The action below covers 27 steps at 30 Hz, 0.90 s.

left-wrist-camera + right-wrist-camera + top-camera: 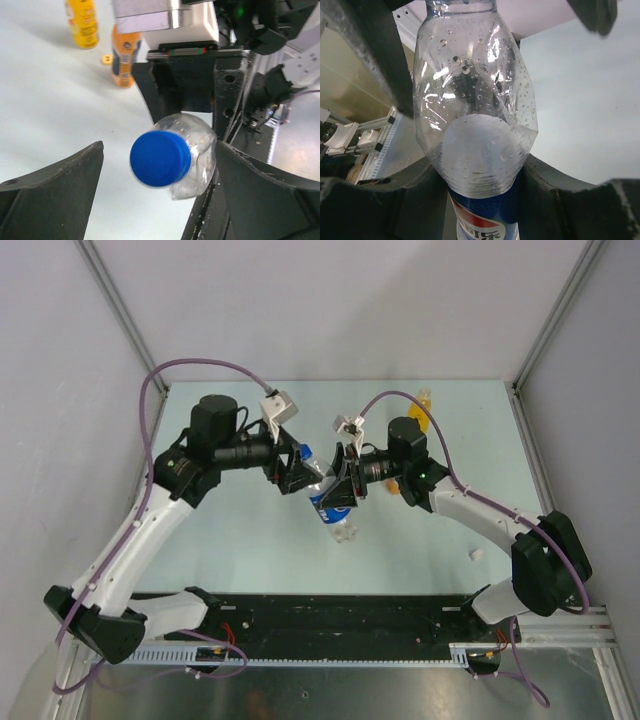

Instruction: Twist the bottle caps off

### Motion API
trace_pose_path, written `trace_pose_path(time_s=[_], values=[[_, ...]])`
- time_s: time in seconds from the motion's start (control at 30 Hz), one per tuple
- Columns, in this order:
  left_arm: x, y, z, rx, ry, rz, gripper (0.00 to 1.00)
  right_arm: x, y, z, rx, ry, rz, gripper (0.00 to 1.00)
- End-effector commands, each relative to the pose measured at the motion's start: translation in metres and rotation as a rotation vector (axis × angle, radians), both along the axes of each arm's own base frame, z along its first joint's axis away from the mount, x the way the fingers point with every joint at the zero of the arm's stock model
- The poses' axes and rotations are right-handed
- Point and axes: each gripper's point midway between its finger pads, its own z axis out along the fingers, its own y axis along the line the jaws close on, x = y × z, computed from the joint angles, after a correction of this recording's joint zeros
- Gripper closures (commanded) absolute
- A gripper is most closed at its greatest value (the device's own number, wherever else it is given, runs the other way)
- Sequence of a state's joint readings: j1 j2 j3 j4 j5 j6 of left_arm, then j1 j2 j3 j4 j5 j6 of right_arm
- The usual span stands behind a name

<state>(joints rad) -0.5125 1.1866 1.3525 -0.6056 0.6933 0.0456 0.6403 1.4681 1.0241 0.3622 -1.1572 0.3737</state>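
Observation:
My right gripper (338, 490) (482, 200) is shut on the clear blue-labelled water bottle (328, 502) (475, 110), gripping it at the label and holding it tilted above the table. Its blue cap (306, 452) (160, 159) is on the neck and points at my left gripper (297, 466) (159, 150). That gripper is open, with one finger on each side of the cap and not touching it. The tall yellow-orange bottle (82, 22) (423, 405) and the short orange bottle (125, 57) stand capless at the back. A yellow cap (105, 59) lies between them.
A white cap (477, 555) lies on the table at the right, near my right arm's elbow. The black base rail (330, 615) runs along the near edge. Grey walls close in the table on three sides.

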Motion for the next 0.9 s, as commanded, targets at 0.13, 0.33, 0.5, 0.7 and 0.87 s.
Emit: trace_pose_path(time_s=[0.13,0.33,0.5,0.7,0.87], values=[[0.028,0.056,0.032,0.058,-0.222,0.375,0.01,0.019,-0.002,0.031,0.053,-0.053,-0.092,0.56],[0.019,0.063,0.042,0.023,-0.229,0.400,0.01,0.049,-0.019,0.049,0.073,-0.057,-0.267,0.55],[0.012,0.052,0.039,-0.018,-0.169,0.351,0.01,0.074,-0.044,0.080,0.130,-0.022,-0.446,0.55],[0.001,0.026,0.047,-0.138,-0.124,0.226,0.00,0.083,-0.071,0.120,0.218,-0.033,-0.598,0.52],[-0.009,0.000,0.062,-0.295,-0.099,0.094,0.01,0.080,-0.082,0.142,0.276,-0.031,-0.647,0.52]])
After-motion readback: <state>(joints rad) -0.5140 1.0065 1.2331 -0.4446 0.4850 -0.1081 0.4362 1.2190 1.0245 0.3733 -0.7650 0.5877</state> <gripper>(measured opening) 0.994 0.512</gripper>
